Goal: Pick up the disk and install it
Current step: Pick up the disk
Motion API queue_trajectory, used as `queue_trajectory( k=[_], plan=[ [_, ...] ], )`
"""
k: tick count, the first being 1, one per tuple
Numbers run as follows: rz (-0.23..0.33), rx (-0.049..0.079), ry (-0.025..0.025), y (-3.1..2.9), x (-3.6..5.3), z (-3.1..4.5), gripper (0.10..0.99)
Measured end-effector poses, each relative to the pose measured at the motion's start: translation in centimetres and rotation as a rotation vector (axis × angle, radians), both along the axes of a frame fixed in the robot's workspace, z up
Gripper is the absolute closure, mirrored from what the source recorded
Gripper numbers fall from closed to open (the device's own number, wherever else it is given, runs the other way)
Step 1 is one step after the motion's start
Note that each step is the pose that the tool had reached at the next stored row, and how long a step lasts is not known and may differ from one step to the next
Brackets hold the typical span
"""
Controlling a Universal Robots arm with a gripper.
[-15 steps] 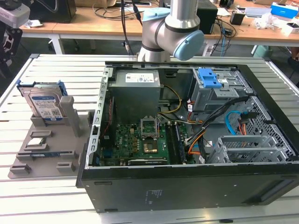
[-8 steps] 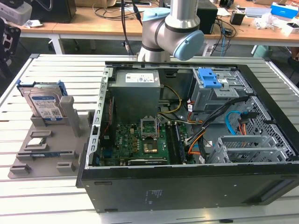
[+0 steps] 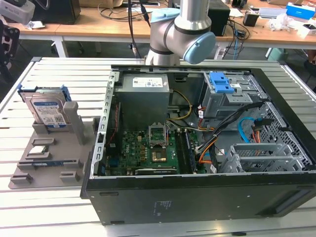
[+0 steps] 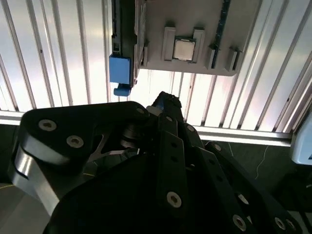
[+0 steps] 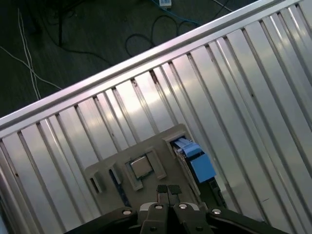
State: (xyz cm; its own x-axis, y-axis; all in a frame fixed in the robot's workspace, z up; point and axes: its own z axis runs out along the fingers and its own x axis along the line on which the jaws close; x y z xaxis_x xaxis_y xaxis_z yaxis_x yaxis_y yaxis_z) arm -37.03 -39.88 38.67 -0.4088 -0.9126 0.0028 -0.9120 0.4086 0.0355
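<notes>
Disk (image 3: pixel 47 112) upright in grey stand (image 3: pixel 74 123), gripper (image 5: pixel 168 190) clear of it.
Flat silver slab, blue plastic frame, on ribbed metal table (image 3: pixel 64 69), exterior view's left of open case (image 3: pixel 197 192); black fingers (image 5: pixel 162 189) clenched, empty.

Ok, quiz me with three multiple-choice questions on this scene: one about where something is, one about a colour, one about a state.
1. Where is the disk? A) flat on the table B) standing in the grey holder C) on a shelf
2. What colour is the disk's frame? A) red B) blue C) yellow
3. How is the tool? A) shut, empty B) shut on the disk C) wide open
Answers: 1 B, it stands upright in the holder beside the computer case. 2 B, blue plastic edges it. 3 A, it is closed on nothing.
</notes>
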Motion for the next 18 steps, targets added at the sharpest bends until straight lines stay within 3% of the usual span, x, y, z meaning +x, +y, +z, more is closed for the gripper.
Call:
queue_trajectory(
  k=[18],
  plan=[
    [0.185,0.000,0.0000,0.00,0.00,0.00,0.980]
  ],
)
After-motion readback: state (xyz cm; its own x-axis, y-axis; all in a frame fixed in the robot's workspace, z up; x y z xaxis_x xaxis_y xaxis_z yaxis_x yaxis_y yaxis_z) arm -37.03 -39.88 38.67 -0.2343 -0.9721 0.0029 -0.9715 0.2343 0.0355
